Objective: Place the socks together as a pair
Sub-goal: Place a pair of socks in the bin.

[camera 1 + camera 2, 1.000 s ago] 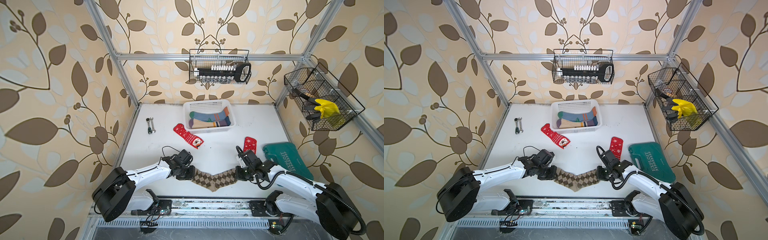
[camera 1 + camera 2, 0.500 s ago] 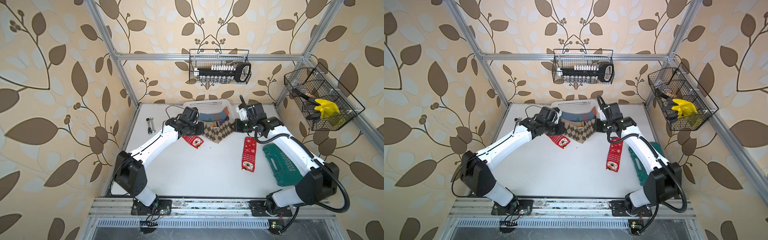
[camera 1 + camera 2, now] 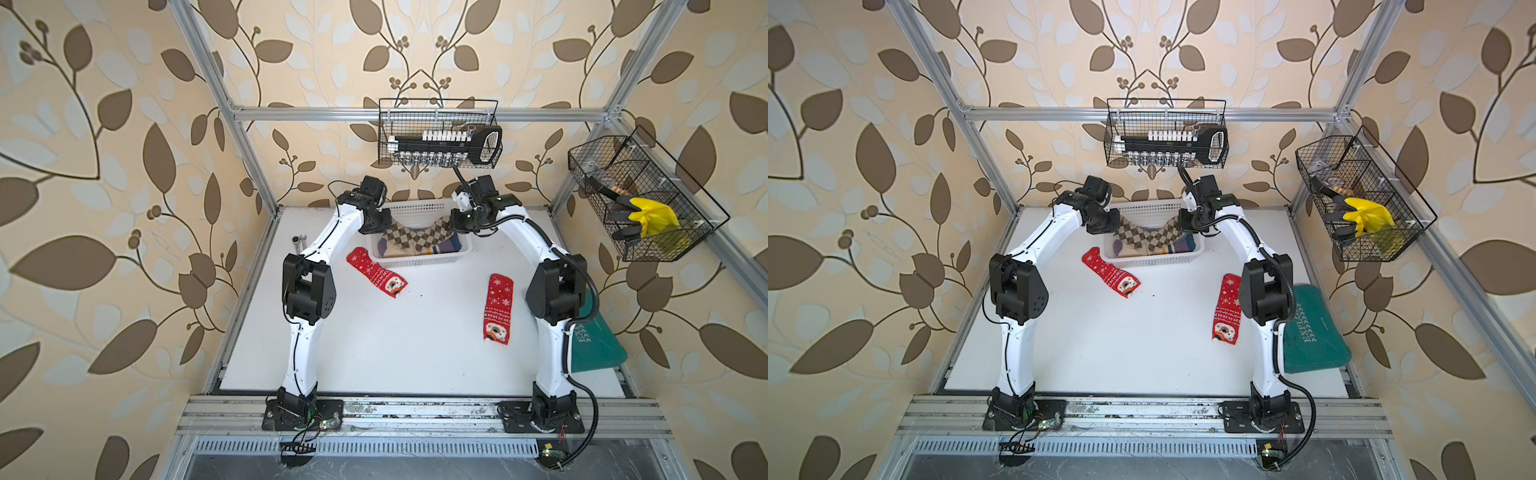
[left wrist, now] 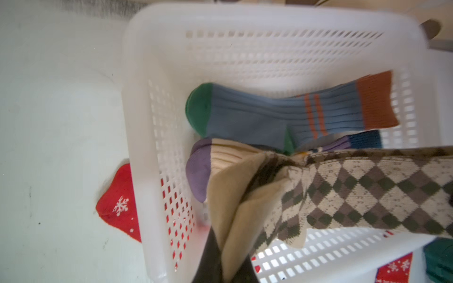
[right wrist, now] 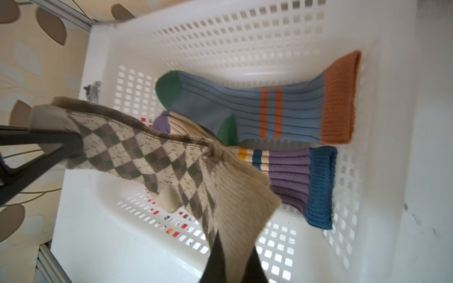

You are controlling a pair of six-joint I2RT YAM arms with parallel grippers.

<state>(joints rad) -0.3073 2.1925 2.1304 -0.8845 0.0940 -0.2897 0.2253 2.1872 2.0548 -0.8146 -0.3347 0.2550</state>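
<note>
Left gripper (image 3: 385, 225) and right gripper (image 3: 454, 222) each pinch an end of the argyle socks (image 3: 411, 240), sagging over the basket (image 3: 419, 260) and hiding most of the beige sock (image 4: 199, 171). 2 red socks (image 3: 376, 276) lie outside.

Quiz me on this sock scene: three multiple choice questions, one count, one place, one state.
1. How many red Christmas socks lie on the table? A one; B two; C four.
2. Where are the brown argyle socks? A flat on the table; B slung above the white basket between the left gripper and right gripper; C folded in the basket.
3. How do the left gripper's jaws stand? A open, empty; B shut on a red sock; C shut on the argyle socks.
1 B: one beside the basket, one farther off. 2 B: both top views show them sagging between the grippers. 3 C: the left wrist view shows fabric pinched.
</note>
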